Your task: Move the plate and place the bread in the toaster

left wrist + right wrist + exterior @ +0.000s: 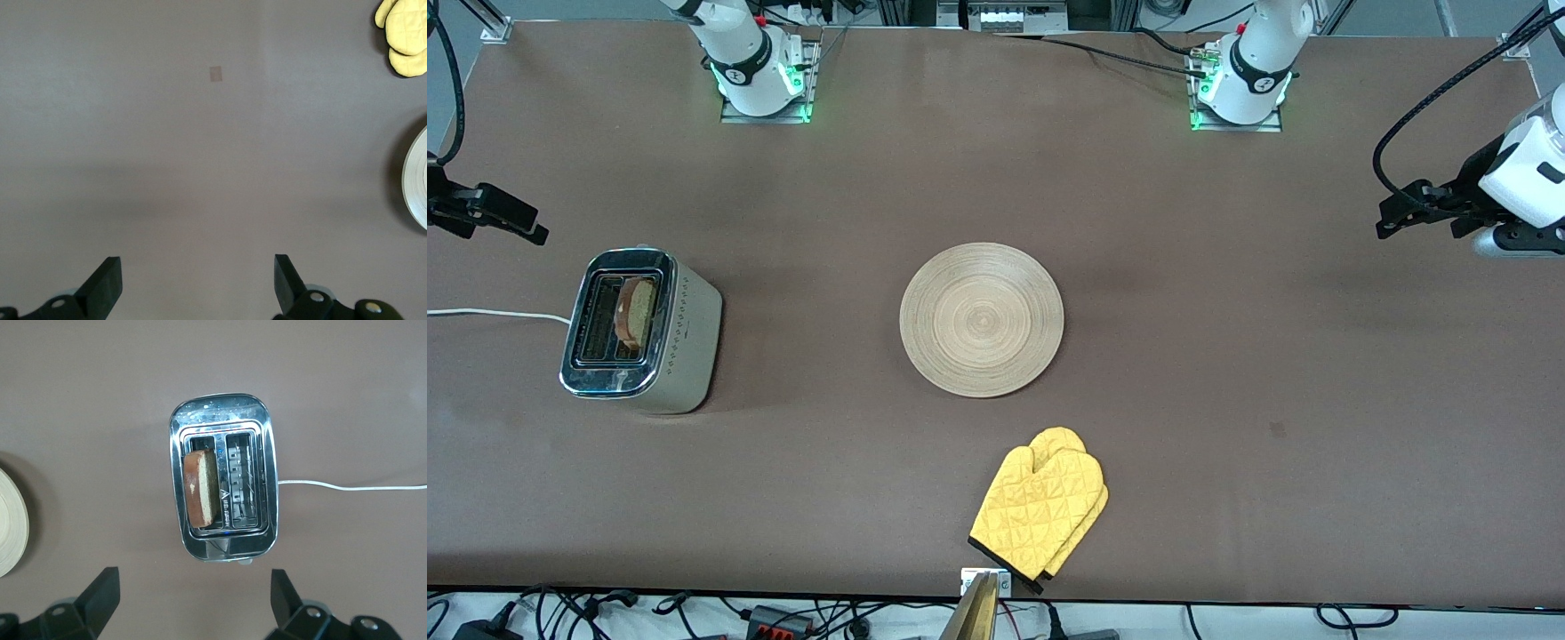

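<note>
The round light-wood plate (981,318) lies flat in the middle of the table, bare; its rim also shows in the left wrist view (417,180) and the right wrist view (10,520). The toaster (685,347) (223,407) stands toward the right arm's end. The bread (638,311) (201,488) stands upright in the toaster slot on the plate's side; the other slot is bare. My right gripper (525,227) (193,577) hangs open and empty above the table beside the toaster. My left gripper (1396,213) (198,263) hangs open and empty over bare table at the left arm's end.
A yellow oven mitt (1040,507) (403,33) lies nearer to the front camera than the plate, by the table edge. The toaster's white cord (489,313) (347,485) runs off the right arm's end. A small dark mark (1277,430) is on the brown tabletop.
</note>
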### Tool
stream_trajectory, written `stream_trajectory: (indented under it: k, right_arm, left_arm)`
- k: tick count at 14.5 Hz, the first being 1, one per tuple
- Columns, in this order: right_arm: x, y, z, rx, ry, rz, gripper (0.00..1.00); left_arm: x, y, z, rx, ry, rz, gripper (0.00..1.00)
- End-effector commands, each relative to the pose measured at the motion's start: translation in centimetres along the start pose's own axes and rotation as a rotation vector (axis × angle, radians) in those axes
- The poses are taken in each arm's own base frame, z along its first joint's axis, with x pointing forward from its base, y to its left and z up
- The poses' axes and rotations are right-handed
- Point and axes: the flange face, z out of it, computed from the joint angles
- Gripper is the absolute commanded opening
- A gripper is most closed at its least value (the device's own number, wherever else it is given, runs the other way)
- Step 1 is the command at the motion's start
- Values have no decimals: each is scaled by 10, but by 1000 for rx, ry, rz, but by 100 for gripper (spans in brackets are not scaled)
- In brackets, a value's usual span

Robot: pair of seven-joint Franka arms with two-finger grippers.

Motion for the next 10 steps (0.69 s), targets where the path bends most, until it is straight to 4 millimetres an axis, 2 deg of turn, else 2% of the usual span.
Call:
stream_trajectory:
  k: [1, 10]
  right_arm:
    - [-5, -7, -5, -11, 4, -28, 100]
    - [-7, -7, -8, -10, 6, -17, 100]
  left_arm:
    - [1, -1, -2, -18, 5, 14, 100]
    - [1, -1, -2, -18, 5, 14, 100]
